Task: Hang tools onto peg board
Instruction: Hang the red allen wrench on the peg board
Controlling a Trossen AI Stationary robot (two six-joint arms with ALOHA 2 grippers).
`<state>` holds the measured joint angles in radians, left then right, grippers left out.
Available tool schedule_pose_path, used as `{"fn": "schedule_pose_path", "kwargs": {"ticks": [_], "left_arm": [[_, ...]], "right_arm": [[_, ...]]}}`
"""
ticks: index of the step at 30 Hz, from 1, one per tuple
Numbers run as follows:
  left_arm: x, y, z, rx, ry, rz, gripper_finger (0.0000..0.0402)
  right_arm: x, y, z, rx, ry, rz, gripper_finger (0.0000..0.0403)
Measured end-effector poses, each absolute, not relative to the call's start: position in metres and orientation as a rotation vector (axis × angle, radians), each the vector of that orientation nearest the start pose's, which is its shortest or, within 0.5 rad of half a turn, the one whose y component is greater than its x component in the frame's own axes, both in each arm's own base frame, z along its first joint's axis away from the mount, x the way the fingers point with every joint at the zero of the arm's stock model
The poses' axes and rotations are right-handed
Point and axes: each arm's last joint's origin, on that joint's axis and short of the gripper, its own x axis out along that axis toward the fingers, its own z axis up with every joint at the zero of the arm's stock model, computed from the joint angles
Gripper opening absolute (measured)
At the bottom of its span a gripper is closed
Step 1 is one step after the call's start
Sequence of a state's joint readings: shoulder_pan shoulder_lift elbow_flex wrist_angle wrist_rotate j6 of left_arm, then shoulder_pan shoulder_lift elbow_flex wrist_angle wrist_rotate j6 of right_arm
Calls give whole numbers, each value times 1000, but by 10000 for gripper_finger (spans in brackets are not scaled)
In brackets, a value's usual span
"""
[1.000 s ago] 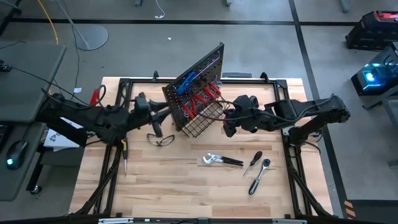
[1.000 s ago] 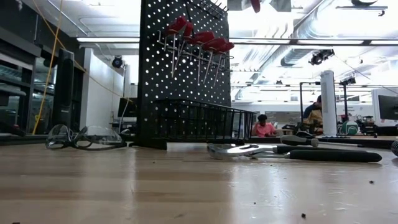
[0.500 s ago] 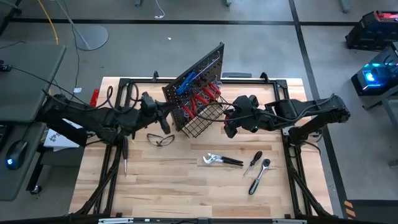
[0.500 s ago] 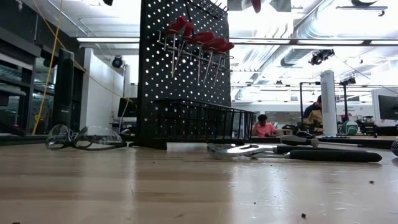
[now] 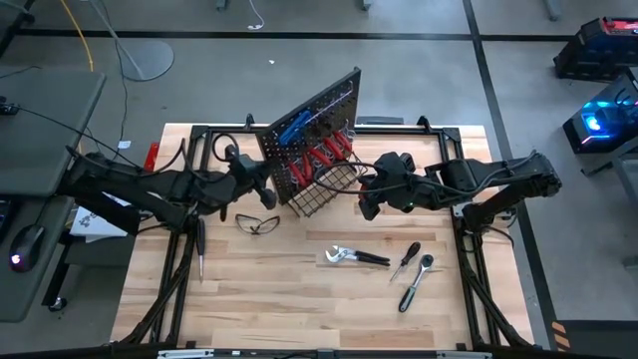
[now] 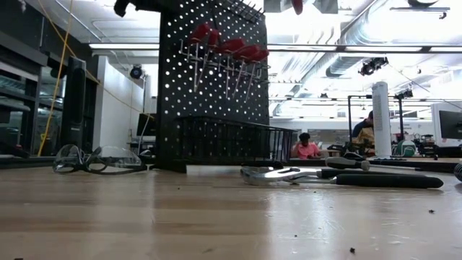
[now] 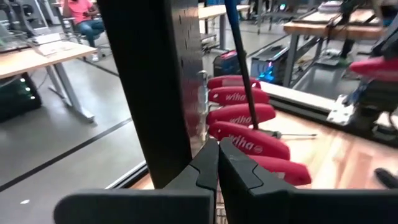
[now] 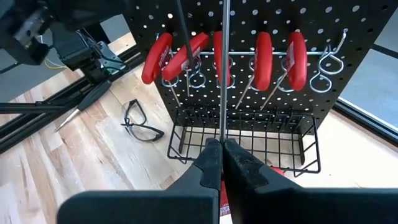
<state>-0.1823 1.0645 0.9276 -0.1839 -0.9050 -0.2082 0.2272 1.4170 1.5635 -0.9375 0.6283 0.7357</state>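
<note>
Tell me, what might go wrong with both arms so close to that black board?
1. The left tool, shut, sits right beside the peg board at its edge. A push there could tip the board and spill the hanging red screwdrivers.
2. The right tool is shut on a screwdriver whose thin shaft points up. It might slip in the grip, or strike the hung handles instead of finding a hook.

Left arm reached in from 9 o'clock, wrist level, left gripper (image 5: 267,176) left of table centre, toward 12; fingers (image 7: 208,167) pressed together. Right arm came in from 3 o'clock, elbow bent, right gripper (image 5: 365,195) just right of centre, fingers (image 8: 211,163) closed flat against each other.
</note>
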Motion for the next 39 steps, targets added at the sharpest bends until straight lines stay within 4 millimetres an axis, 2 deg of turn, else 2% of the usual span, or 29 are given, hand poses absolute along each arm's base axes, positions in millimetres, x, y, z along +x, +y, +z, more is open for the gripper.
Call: {"fn": "schedule_pose_path", "kwargs": {"ticks": [23,39], "left_arm": [[212,15,317,141,395,1056,0],[192,39,304,294,607,1240,0]], "right_arm": [[274,46,395,386,533,-622,0],[275,46,396,395,517,-618,0]]}}
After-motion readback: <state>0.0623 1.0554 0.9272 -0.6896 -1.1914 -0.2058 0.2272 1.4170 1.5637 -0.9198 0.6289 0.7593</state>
